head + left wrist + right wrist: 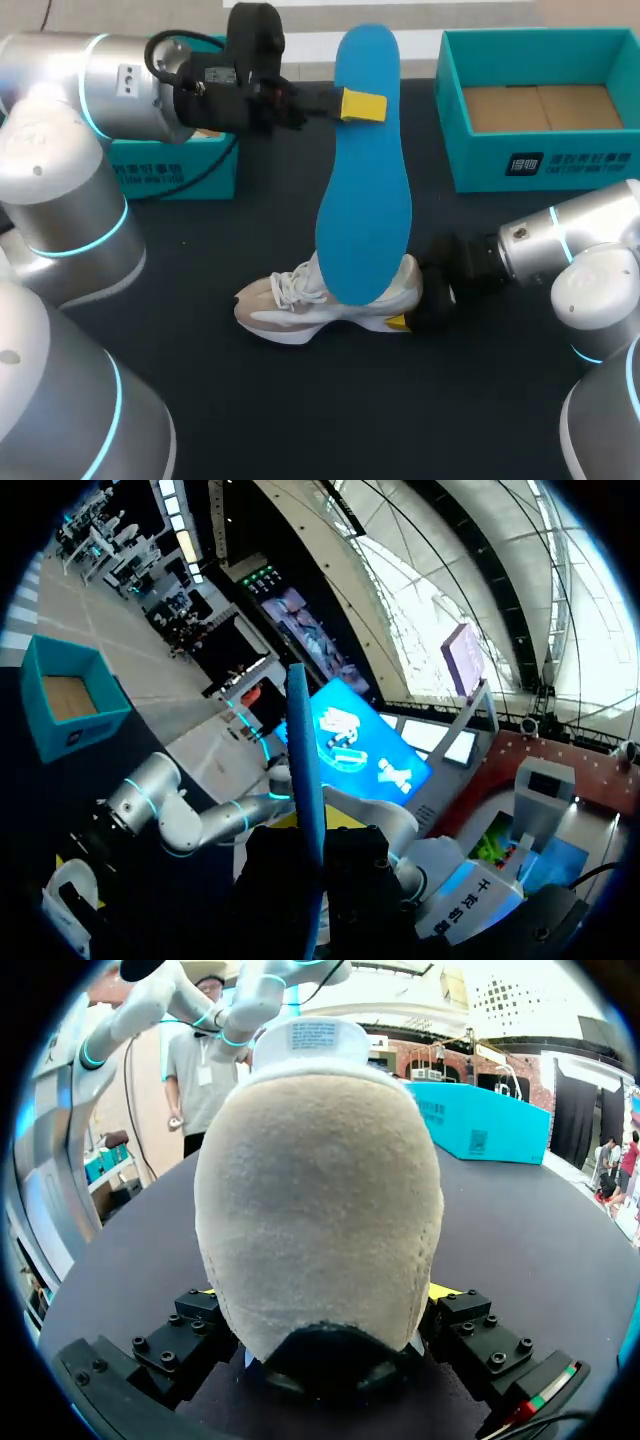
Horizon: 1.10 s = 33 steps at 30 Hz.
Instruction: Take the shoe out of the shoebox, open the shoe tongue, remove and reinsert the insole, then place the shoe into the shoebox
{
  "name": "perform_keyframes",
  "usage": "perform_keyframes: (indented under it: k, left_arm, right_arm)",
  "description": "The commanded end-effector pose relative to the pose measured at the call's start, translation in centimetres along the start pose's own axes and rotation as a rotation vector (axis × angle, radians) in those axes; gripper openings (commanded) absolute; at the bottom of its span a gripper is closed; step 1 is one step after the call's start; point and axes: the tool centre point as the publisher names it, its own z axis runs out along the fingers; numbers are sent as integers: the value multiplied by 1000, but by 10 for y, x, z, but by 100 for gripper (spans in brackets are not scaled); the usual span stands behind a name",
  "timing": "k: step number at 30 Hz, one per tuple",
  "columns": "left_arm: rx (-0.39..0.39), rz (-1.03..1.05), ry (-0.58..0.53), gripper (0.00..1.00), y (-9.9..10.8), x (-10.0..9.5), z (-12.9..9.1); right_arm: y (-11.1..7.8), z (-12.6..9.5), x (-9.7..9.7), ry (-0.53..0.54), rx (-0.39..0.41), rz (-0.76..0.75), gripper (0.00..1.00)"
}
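Shoe (320,1210) heel sits between the right gripper's (325,1291) fingers, which clamp it from both sides, sole on the table (300,420). The left gripper (362,105) is closed on the insole's (365,180) upper end. The insole's lower end hangs in the air above the shoe, just ahead of the right gripper. I cannot tell whether it has come out or is about to go in. Either way, hold the shoe firm and move the insole along its length, without twisting. Count: one shoe, one insole, two boxes. An open box (540,165) lies beyond the right gripper and a second box (175,175) under the left arm.
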Motion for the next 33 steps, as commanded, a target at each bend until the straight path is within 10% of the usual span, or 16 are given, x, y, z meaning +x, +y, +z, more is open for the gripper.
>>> perform_keyframes:
  k: [1, 17, 33]
  left_arm:
    - [-12, -27, -38, 0, 7, 6, 5]
    - [0, -69, -216, 0, -2, 59, 10]
    - [-17, -76, -144, 0, 10, 61, 46]
  right_arm:
    - [-4, 6, -1, -1, 4, 1, 0]
    - [-4, 6, -1, -1, 4, 1, 0]
    - [-4, 6, -1, -1, 4, 1, 0]
